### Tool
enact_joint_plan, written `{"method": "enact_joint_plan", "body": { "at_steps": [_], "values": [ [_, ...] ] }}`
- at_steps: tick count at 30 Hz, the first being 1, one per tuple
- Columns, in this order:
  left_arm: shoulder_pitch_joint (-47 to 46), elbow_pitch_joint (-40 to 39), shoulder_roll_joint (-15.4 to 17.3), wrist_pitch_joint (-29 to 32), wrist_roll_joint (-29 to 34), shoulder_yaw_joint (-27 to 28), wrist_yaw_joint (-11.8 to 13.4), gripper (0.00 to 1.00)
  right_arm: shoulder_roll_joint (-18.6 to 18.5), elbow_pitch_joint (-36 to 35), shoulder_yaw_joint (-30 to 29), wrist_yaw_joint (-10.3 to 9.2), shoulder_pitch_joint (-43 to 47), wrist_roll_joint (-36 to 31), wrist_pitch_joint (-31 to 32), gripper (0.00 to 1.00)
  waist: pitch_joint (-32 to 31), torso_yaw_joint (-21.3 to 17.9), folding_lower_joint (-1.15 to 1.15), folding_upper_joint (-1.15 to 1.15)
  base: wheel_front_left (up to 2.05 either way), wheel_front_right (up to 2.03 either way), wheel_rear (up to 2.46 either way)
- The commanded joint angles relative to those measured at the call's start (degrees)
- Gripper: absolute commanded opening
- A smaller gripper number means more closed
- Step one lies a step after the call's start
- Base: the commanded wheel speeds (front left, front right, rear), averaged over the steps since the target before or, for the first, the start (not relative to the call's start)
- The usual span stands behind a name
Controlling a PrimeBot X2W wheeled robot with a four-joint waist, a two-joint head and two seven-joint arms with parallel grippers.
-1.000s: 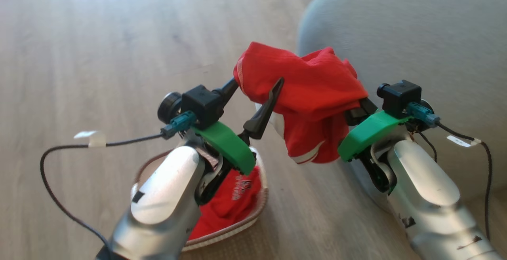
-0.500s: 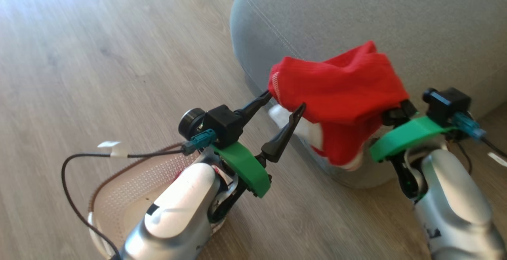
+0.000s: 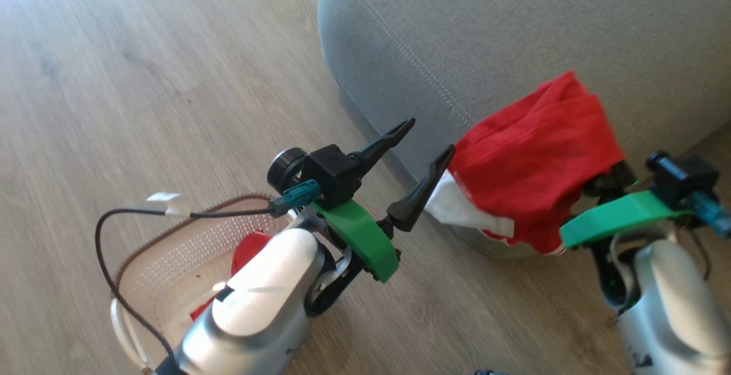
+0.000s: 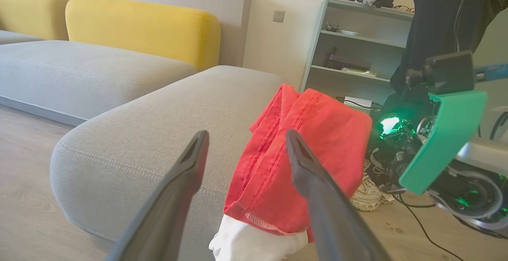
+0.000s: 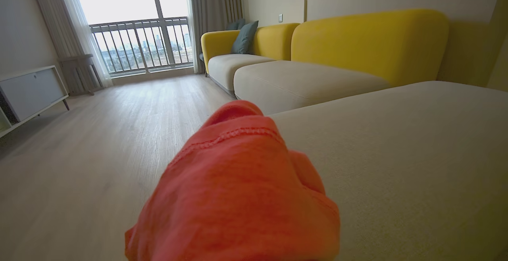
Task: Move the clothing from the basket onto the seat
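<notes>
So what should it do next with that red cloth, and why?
Probably carry it forward over the seat before letting go: the garment draped on the right hand hangs at the seat's rounded edge, not yet resting on top of it.

Behind our black jaws sit green brackets (image 3: 365,238), black camera cubes (image 3: 334,172), teal connectors (image 3: 296,197), tagged cables (image 3: 228,213) and silver forearms (image 3: 257,301).

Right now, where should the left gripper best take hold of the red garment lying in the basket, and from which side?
Probably the raised red fold of the garment, taken from above by the open left gripper. That fold stands higher than the rest, and the walls of the basket block any sideways approach.
</notes>
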Motion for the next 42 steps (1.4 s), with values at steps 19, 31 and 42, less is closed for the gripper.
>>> {"method": "enact_joint_plan", "body": {
  "at_steps": [19, 31, 42],
  "values": [
    [-3.83, -6.79, 6.81, -0.29, 3.02, 0.76, -0.06, 1.0, -11.41, 11.41, 1.7, -0.01, -30.11, -5.26, -0.38, 0.0, 12.75, -0.52, 0.0, 0.0, 0.0, 0.0, 0.0],
    [-8.43, -8.96, 9.34, -0.26, 3.69, -3.08, -0.06, 1.0, -19.69, 24.28, -3.5, -0.01, -49.63, -9.0, -0.38, 0.0, 22.4, 6.12, 0.0, 0.0, 0.0, 0.0, 0.0],
    [-10.55, -11.88, 11.94, 0.01, 3.86, -3.72, 0.03, 1.0, -25.85, 36.08, -18.27, -0.01, -61.38, -14.94, 1.34, 0.0, 30.65, 12.34, 0.0, 0.0, 0.0, 0.0, 0.0]
  ]
}}
